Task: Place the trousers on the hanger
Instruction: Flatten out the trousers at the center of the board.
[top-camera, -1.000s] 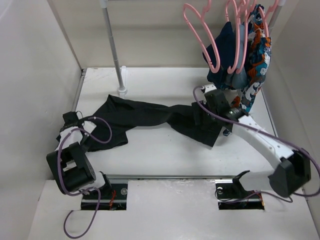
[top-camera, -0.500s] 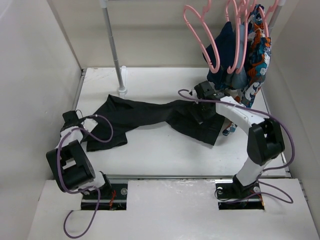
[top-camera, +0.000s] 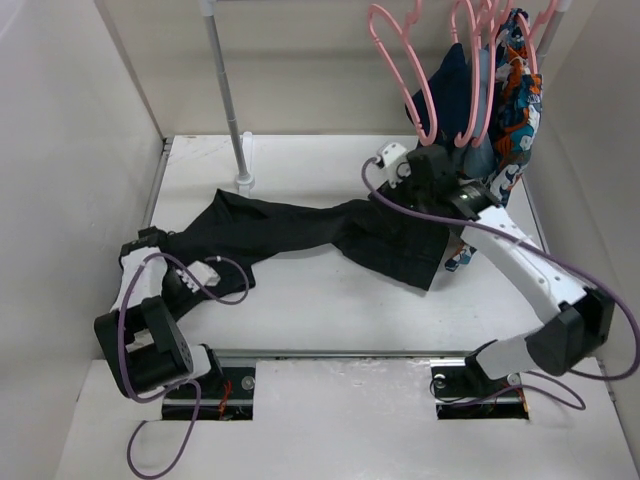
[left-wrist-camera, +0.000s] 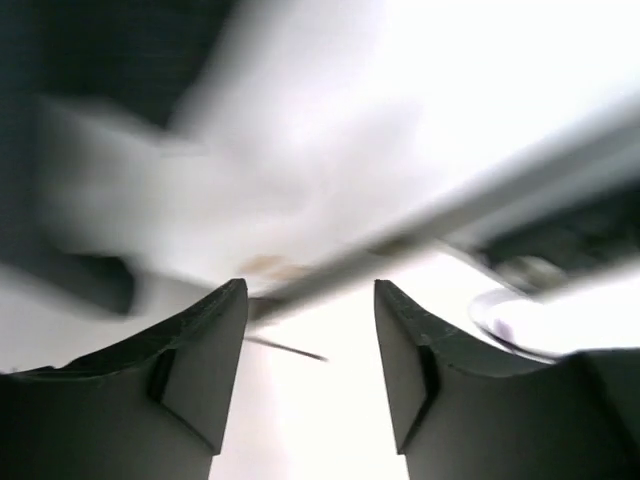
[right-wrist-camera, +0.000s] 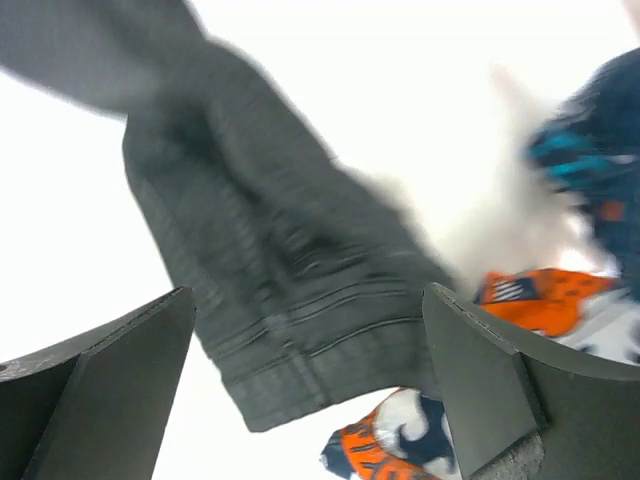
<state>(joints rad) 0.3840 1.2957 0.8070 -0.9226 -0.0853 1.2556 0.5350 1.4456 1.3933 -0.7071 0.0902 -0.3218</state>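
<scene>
From above we see the trousers (top-camera: 300, 230) spread flat on the tabletop (top-camera: 300, 300), their long axis running from the left edge toward the far right corner. The left gripper (top-camera: 155, 240) sits at the left end of the cloth, and the right gripper (top-camera: 410, 185) hovers over the wider right end. The hanger (top-camera: 400, 70), bare and pink, hangs above the far right corner, up and behind the right gripper, just beside the navy garment (top-camera: 450, 90). We judge the right arm much the nearer to it. In the left wrist view, which is heavily blurred, the fingers (left-wrist-camera: 200, 360) stand apart with only pale tabletop between them, so we read that hand as parted and holding nothing. In the right wrist view the fingers (right-wrist-camera: 100, 380) are spread wide with the dark waistband end of the trousers lying below and between them, unclamped, and the patterned garment (right-wrist-camera: 540, 290) is just to its right.
</scene>
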